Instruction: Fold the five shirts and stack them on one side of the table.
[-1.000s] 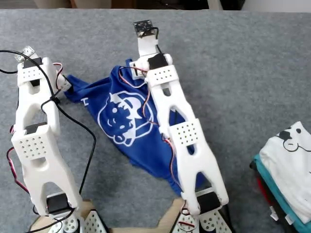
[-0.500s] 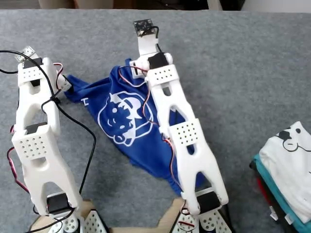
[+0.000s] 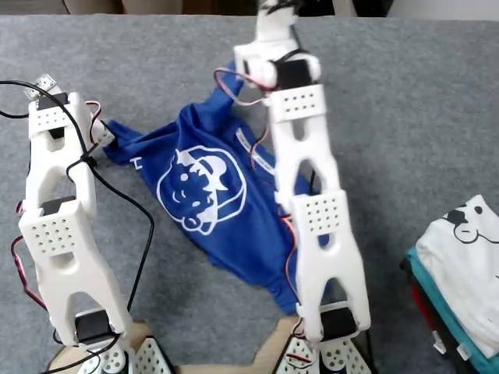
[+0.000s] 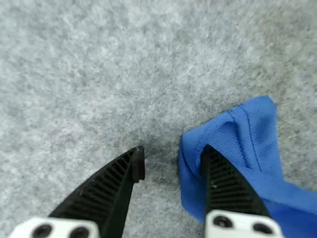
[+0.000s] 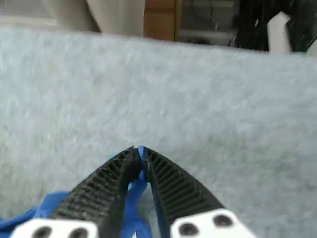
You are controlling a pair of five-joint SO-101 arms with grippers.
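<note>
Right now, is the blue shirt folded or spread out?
Unfolded: the blue shirt lies rumpled, print showing, one edge pinched in the right pincer.

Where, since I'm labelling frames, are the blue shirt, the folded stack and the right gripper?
blue shirt [image 3: 201, 187]: high view, on its white print.
folded stack [image 3: 466, 261]: high view, on its top layer.
right gripper [image 5: 140, 152]: right wrist view, midway between its fingertips.

Bright, even, diffuse overhead light. Faint soft shadow on table [image 4: 74, 59] between left gripper [image 4: 172, 157] tips. Dim room [image 5: 257, 25] beyond right gripper [image 5: 138, 153]. Even light on blue shirt [image 3: 234, 253].
</note>
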